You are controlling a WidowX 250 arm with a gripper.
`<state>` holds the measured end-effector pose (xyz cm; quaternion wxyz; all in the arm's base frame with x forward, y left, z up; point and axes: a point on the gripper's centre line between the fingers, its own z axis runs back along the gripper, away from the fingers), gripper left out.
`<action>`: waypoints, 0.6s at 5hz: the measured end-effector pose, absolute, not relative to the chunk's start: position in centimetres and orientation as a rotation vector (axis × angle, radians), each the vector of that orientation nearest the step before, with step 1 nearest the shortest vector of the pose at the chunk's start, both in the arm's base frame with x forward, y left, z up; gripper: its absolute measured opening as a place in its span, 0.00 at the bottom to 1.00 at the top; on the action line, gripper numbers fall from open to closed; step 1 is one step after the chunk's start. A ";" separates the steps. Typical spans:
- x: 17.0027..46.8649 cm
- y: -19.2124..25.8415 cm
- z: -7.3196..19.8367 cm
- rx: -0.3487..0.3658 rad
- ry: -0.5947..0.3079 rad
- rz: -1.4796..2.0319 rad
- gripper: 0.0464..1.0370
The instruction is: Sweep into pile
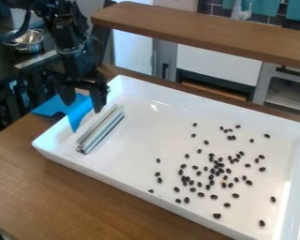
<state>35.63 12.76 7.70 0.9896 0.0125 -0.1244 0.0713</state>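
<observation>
The black gripper (83, 100) hangs over the left corner of the white tray, with its two fingers apart. A blue, flat, sheet-like piece (80, 114) shows behind and below the fingers, draped over the tray's left edge; whether it touches them I cannot tell. Just right of and below the gripper, a silver metal bar (101, 129) lies slantwise on the tray floor. Many small black beans (217, 216) are scattered over the right half of the white tray (133, 154), denser around its middle right and sparser toward the edges.
The tray stands on a wooden table (58, 194). A raised wooden shelf (209, 32) runs along behind it, with white cabinets (215, 61) beyond. A metal bowl (27, 42) sits on the dark surface at the upper left.
</observation>
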 end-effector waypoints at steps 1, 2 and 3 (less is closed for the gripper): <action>35.4 12.6 6.4 0.012 -0.215 0.147 0.96; 35.4 12.0 6.2 -0.008 -0.205 0.158 0.96; 35.7 10.9 5.7 -0.039 -0.193 0.181 0.96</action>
